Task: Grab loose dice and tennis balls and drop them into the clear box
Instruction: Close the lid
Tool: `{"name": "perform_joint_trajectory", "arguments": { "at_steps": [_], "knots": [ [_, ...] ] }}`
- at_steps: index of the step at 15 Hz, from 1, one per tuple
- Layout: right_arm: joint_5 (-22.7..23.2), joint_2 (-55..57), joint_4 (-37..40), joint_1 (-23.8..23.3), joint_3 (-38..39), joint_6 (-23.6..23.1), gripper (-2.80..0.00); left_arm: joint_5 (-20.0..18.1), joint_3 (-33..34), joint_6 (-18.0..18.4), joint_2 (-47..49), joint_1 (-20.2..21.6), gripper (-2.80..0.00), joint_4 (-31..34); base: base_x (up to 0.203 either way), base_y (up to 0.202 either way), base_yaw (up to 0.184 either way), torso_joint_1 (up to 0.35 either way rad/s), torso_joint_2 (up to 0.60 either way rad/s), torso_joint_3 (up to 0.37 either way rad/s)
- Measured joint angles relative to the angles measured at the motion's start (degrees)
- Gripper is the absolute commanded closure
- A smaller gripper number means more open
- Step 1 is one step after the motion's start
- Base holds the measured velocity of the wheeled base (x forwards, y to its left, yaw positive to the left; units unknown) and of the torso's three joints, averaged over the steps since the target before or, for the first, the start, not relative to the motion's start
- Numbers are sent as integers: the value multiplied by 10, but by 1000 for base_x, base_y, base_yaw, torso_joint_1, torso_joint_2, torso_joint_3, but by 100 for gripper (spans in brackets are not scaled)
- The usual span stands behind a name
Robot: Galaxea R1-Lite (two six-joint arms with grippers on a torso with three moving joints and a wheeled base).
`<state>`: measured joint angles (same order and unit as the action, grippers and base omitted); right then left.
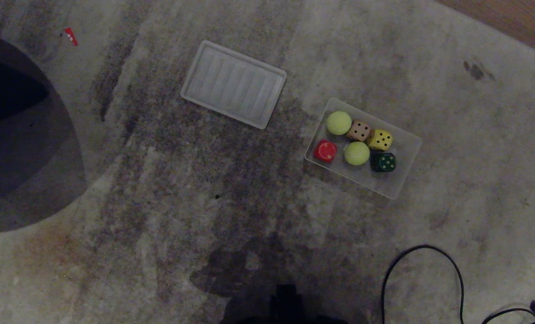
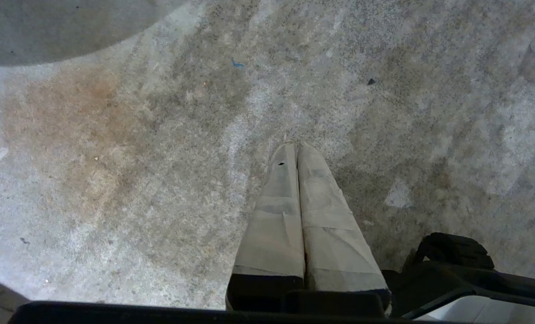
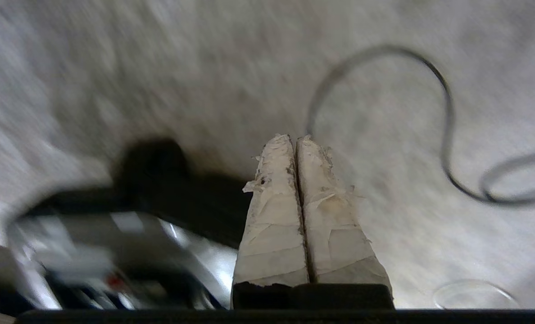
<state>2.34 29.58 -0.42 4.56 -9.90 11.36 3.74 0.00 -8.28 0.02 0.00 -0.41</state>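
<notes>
The clear box (image 1: pixel 405 173) lies on the carpet right of centre in the head view. Inside it are two tennis balls (image 1: pixel 338 122) (image 1: pixel 356 153), a beige die (image 1: pixel 359 130), a yellow die (image 1: pixel 379 140), a dark green die (image 1: pixel 383 162) and a red rounded piece (image 1: pixel 325 150). Neither arm shows in the head view. My left gripper (image 2: pixel 297 146) is shut and empty over bare carpet. My right gripper (image 3: pixel 296 138) is also shut and empty, hanging over carpet near a black cable (image 3: pixel 447 135); a corner of the box shows at the edge of the left wrist view.
A ribbed whitish lid (image 1: pixel 234 83) lies on the carpet left of the box. A black cable (image 1: pixel 429 252) loops at the lower right. A small red scrap (image 1: pixel 70 36) lies far left. A dark round shadow (image 1: pixel 20 148) covers the left edge. My base (image 3: pixel 114 243) shows beside the right gripper.
</notes>
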Motion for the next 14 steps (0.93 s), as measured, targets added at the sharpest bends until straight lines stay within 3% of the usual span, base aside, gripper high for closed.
{"name": "perform_joint_trajectory", "arguments": {
  "at_steps": [3, 7, 14],
  "knots": [
    [-6, -154, 95, -22, 23, -24, 0, 0, 0, 0, 0, 0, 0, 0, 0, 0, 0, 0, 0, 0],
    [-35, -266, 120, -37, 47, -95, 0, 0, 0, 0, 0, 0, 0, 0, 0, 0, 0, 0, 0, 0],
    [-28, -296, 122, -39, 53, -81, 0, 0, 0, 0, 0, 0, 0, 0, 0, 0, 0, 0, 0, 0]
  ]
}}
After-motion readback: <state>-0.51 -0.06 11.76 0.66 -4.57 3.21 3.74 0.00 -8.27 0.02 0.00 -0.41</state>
